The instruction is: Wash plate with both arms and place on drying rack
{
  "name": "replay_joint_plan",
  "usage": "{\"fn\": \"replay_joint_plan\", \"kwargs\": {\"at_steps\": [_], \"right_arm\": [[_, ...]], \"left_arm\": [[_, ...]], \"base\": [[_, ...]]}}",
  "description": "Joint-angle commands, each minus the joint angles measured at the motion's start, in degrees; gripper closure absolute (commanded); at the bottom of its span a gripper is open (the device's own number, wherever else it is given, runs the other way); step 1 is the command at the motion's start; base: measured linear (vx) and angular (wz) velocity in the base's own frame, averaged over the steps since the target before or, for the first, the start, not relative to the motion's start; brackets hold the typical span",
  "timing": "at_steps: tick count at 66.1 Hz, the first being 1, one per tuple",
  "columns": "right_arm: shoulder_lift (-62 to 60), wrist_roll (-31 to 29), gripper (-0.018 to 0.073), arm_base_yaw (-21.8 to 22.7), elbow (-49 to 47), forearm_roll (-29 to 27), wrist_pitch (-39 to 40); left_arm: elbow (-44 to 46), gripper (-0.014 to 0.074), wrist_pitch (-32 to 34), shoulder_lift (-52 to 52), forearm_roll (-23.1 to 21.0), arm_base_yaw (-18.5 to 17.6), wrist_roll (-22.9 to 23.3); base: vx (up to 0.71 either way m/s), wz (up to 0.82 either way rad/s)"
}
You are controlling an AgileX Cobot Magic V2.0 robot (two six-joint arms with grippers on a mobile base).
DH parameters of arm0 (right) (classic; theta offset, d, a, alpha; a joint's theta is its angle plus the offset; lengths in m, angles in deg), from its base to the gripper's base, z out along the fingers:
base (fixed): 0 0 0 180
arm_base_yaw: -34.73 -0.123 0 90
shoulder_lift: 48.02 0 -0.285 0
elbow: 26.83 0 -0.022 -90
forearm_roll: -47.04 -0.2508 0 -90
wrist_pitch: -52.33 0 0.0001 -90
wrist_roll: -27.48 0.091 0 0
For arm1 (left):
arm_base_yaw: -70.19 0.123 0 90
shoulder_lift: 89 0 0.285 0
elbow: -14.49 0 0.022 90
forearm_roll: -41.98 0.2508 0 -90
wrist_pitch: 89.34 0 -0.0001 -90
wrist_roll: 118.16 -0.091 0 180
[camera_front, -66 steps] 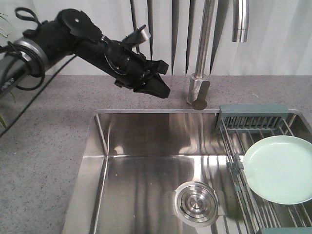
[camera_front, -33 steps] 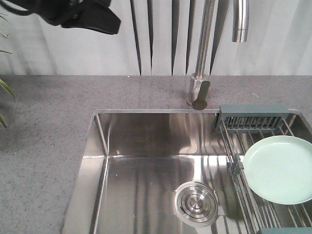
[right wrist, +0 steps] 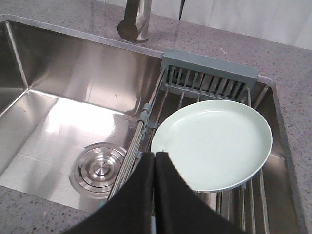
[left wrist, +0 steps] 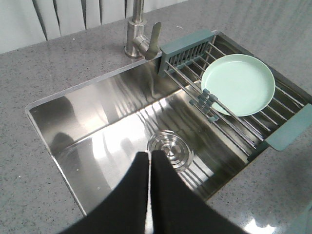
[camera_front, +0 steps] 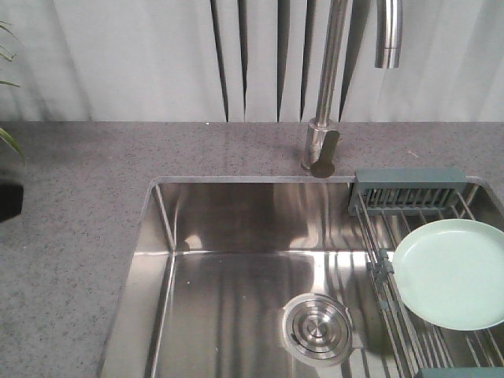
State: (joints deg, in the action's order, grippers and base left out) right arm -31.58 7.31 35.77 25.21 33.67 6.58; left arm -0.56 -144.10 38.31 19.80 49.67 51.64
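Two claws, each seen from its own wrist camera, have their dark fingers pressed together with only a thin seam between them, and neither holds or touches anything. The left claw [left wrist: 149, 158] hangs to the left of the sink [camera_front: 236, 236]; the right claw [right wrist: 154, 158] hangs over the near edge of the rack [right wrist: 209, 78], just above the near rim of the plate [right wrist: 214, 144]. In the front view a dark shape at the far left edge may be part of an arm, though I cannot tell. A second ago the left arm reached across the upper left of that view, half a second ago only its tip showed at the top, and now it is gone from there. The plate [camera_front: 453, 272] has stayed flat on the rods of the rack [camera_front: 405, 189] at the sink's right end. Grey speckled tabletop [camera_front: 79, 205] surrounds the steel sink, a tap [camera_front: 323, 150] stands behind it, pale blinds [camera_front: 142, 55] hang at the back, and a few green leaves [camera_front: 9, 142] show at the left
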Motion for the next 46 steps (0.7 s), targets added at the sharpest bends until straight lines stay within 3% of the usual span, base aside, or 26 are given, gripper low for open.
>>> {"fn": "replay_joint_plan", "kwargs": {"at_steps": [1,19,33,46], "right_arm": [[0.9,-0.4,0.0567,-0.1,-1.3,-0.3,4.2],[0.9,-0.4,0.0567,-0.1,-1.3,-0.3,4.2],[0.9,-0.4,0.0567,-0.1,-1.3,-0.3,4.2],[0.9,-0.4,0.0567,-0.1,-1.3,-0.3,4.2]], "left_arm": [[-4.3,0.0602,6.1,2.9,-1.0,-0.1,0.1],[-11.0,0.0602,0.0,4.0,-1.1,-0.1,0.1],[-11.0,0.0602,0.0,4.0,-0.4,-0.1,-1.0],[-13.1,0.0602,6.5,4.5,-0.5,-0.1,-11.0]], "base": [[0.0,0.0],[0.0,0.0],[0.0,0.0],[0.0,0.0]]}}
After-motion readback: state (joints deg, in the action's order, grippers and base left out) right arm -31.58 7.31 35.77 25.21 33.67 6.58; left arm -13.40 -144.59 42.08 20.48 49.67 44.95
